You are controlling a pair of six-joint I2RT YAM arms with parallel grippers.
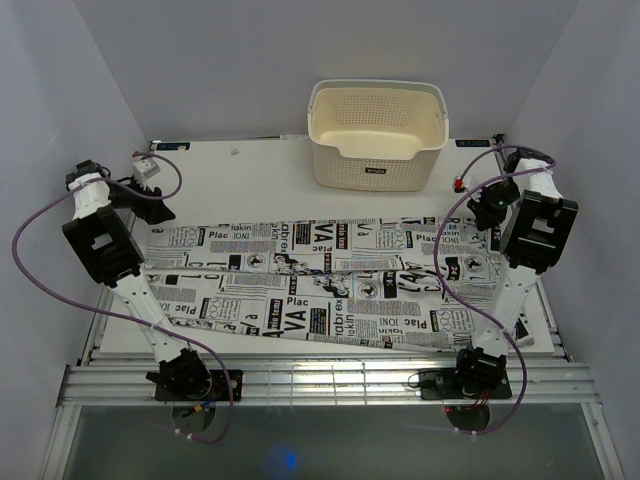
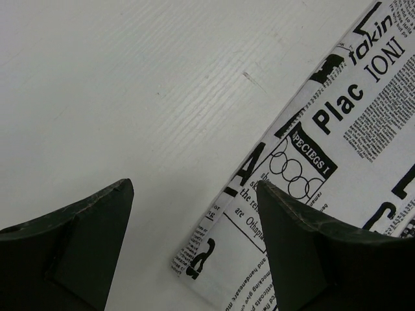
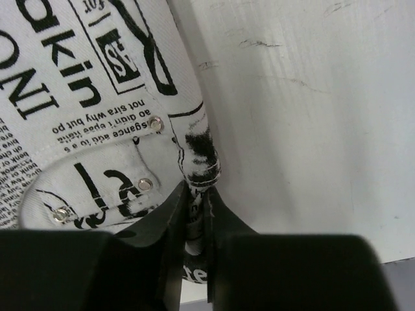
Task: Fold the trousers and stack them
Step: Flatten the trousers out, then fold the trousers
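Observation:
The newspaper-print trousers [image 1: 320, 280] lie spread lengthwise across the table, legs to the left and waist to the right. My left gripper [image 1: 152, 205] is open just above the far left leg end. In the left wrist view the hem corner of the trousers [image 2: 337, 129] lies between and just below the open left gripper [image 2: 194, 188], whose right finger [image 2: 305, 246] hangs over the cloth. My right gripper [image 1: 490, 213] is at the far right waist corner. In the right wrist view the right gripper [image 3: 198, 194] is shut on the waistband edge of the trousers [image 3: 78, 129], beside a riveted pocket.
A cream perforated basket [image 1: 378, 130] stands at the back of the white table [image 1: 250, 180], behind the trousers. A small red-tipped object [image 1: 461, 184] lies near the right arm. Grey walls close in both sides. Purple cables loop beside each arm.

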